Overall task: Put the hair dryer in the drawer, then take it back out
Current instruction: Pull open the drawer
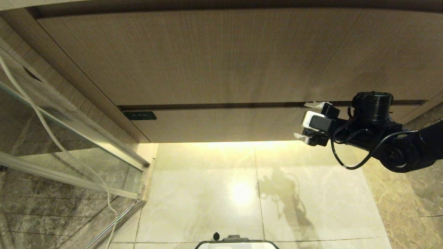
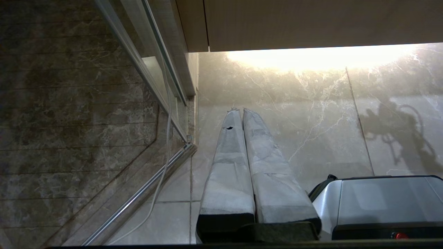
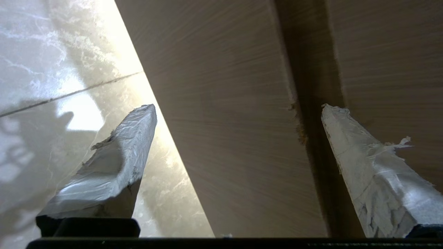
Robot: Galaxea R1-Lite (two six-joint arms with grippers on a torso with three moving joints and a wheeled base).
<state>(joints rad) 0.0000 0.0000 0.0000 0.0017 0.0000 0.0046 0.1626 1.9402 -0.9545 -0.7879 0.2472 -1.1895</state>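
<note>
The drawer (image 1: 225,124) is pushed in; only its narrow wood-grain front shows, with a small dark label (image 1: 139,115) at its left end. The hair dryer is out of view. My right gripper (image 1: 307,121) is open at the right end of the drawer front. In the right wrist view the drawer front (image 3: 225,138) fills the space between the spread fingers of the right gripper (image 3: 238,108); one finger lies towards the floor, the other over the dark gap (image 3: 304,86) above the drawer. My left gripper (image 2: 240,111) is shut, empty, parked over the floor.
A taller plain wood panel (image 1: 207,55) sits above the drawer. At the left stands a glass shower door with a metal rail (image 1: 72,178), and a white cord (image 1: 52,138) hangs there. Pale marble floor (image 1: 207,193) lies below. The robot's base (image 1: 235,243) is at the near edge.
</note>
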